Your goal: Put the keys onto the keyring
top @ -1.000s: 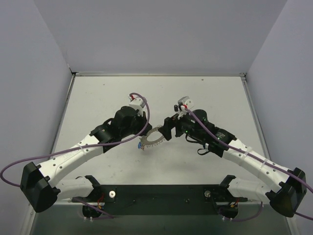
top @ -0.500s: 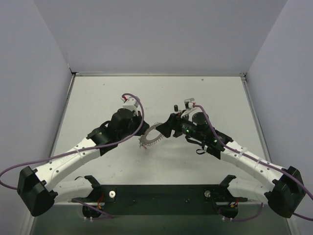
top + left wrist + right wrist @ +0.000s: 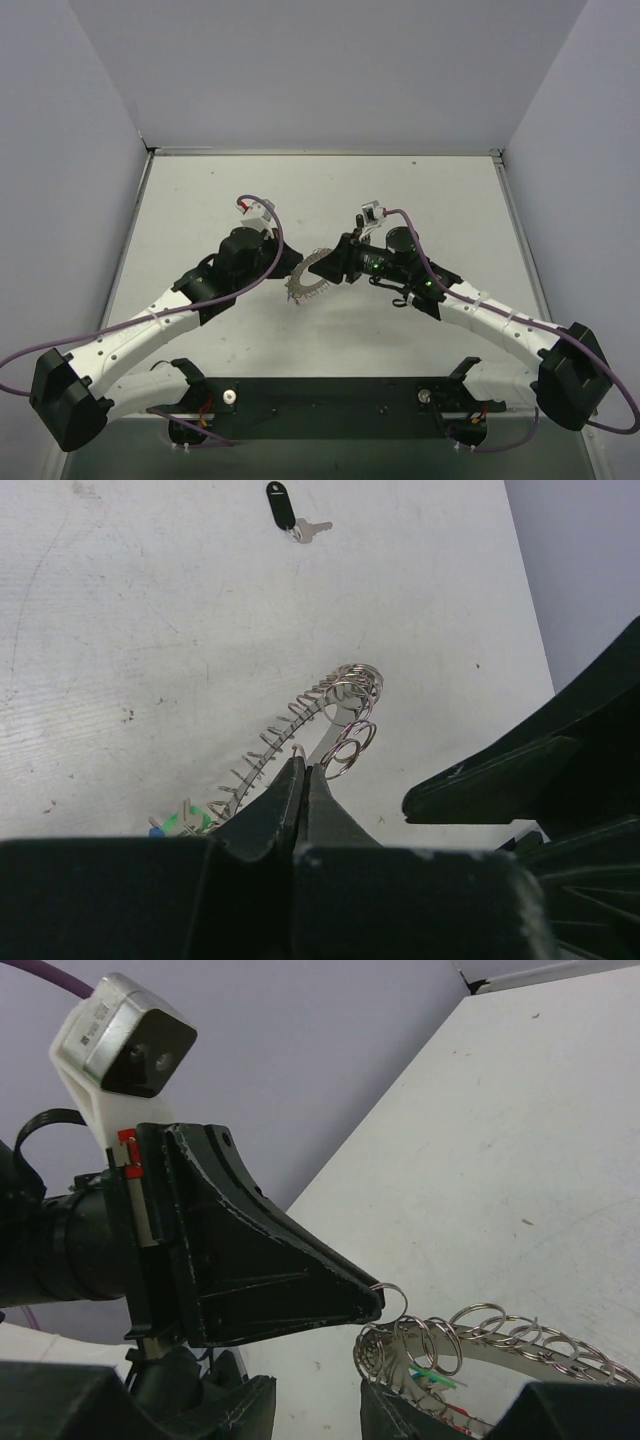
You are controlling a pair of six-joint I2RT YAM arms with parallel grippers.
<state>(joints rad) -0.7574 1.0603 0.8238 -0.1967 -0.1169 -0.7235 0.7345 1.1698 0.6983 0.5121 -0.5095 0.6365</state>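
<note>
The keyring is a silvery coil-rimmed ring held between the two arms. My left gripper is shut, its fingertips pinching a small wire loop on the keyring. Green and blue key heads hang on the ring at the lower left. A black key lies alone on the table far ahead. My right gripper is at the ring's right edge. In the right wrist view its jaws stand a little apart with table showing between them, and the keyring crosses above its right finger. A green key hangs there.
The white table is walled by grey panels on the left, back and right. A black base bar runs along the near edge. Purple cables loop off both arms. The right gripper's dark finger fills the right of the left wrist view.
Both grippers have shifted a little left and nearer each other. The keyring is still an open oval in the top view.
</note>
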